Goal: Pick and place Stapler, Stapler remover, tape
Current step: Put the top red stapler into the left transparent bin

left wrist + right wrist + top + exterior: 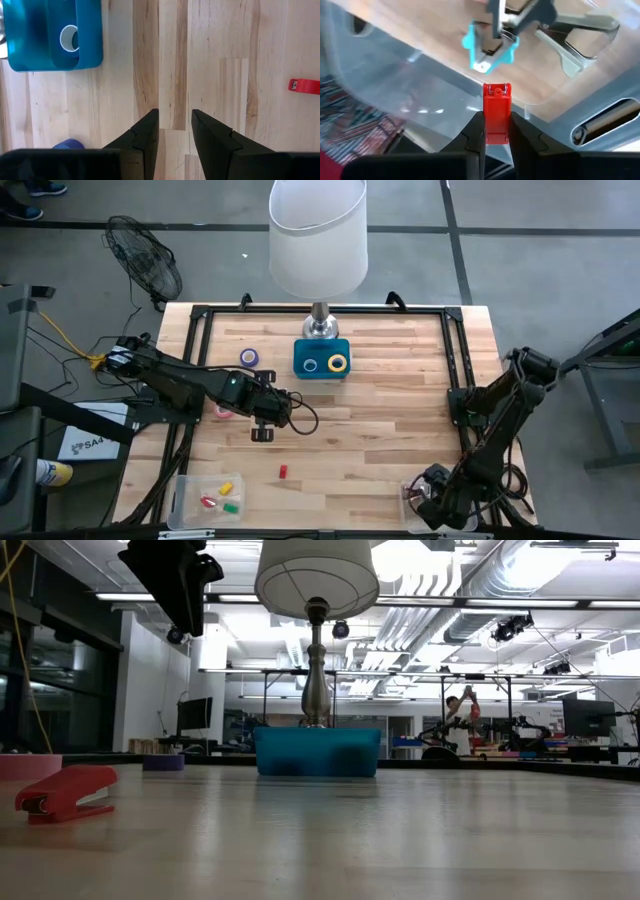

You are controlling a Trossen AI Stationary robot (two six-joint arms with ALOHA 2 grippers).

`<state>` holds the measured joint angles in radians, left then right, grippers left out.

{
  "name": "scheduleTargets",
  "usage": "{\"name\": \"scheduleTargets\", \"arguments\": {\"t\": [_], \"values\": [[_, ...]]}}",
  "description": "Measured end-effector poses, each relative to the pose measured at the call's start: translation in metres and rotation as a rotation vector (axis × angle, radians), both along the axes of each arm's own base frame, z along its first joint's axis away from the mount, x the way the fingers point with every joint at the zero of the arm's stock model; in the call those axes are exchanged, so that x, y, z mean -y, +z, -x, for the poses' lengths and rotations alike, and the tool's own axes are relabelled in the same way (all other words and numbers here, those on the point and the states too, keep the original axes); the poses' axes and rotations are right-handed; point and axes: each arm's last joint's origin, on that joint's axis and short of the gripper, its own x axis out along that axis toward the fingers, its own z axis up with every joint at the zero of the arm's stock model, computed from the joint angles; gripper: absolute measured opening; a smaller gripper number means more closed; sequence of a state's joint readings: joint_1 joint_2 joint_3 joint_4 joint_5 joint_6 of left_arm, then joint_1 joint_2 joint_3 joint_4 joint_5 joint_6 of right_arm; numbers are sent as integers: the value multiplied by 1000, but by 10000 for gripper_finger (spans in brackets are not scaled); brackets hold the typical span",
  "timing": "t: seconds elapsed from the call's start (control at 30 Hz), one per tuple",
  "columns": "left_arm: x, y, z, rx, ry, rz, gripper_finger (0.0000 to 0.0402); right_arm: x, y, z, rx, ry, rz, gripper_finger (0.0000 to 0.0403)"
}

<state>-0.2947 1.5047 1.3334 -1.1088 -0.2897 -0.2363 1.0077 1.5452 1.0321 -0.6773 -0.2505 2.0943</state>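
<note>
My left gripper (262, 430) (175, 117) hangs open above bare wood near the table's middle and holds nothing. A small red stapler (282, 471) (65, 791) lies flat on the table nearer the near edge. Blue and yellow tape rolls sit in the blue tray (322, 370) (90, 50) at the lamp's foot. A purple roll (249, 357) and a pink roll (222, 412) lie on the wood. My right gripper (435, 485) (497, 131) is at the near right corner, shut on a second red stapler (497, 112), over a clear bin (395, 95) that holds a teal staple remover (487, 50) and a grey one (580, 37). My right gripper pinches the red stapler between its two fingers (472, 132), one on each long side, with the fingers lying along it. Its free end (497, 91) sticks out past the fingertips toward the bin. It looks lifted clear above the bin's rim; the held end is hidden between the fingers.
A lamp (318, 240) with a white shade stands behind the blue tray at the far edge. A clear container (190, 498) at the near left corner holds small red, yellow and green blocks. A black frame (455, 350) borders the table. Bare wood lies in the middle.
</note>
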Motion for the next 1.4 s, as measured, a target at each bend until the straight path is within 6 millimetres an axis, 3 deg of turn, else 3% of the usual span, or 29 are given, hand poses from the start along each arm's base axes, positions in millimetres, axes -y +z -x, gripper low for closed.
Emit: {"name": "scheduleTargets", "arguments": {"t": [0.33, 0.7, 1.03, 1.4], "values": [[1, 0, -1, 7, -3, 15, 113, 13, 24, 4, 149, -47, 6, 49], [1, 0, -1, 12, -2, 21, 113, 25, 35, 4, 273, -82, 75, 50], [4, 2, -7, 71, -22, 76, 113, 35, 36, -9, 354, -33, 113, 51], [5, 3, -8, 73, -28, 94, 113, 59, 47, -27, 495, -16, 192, 51]]}}
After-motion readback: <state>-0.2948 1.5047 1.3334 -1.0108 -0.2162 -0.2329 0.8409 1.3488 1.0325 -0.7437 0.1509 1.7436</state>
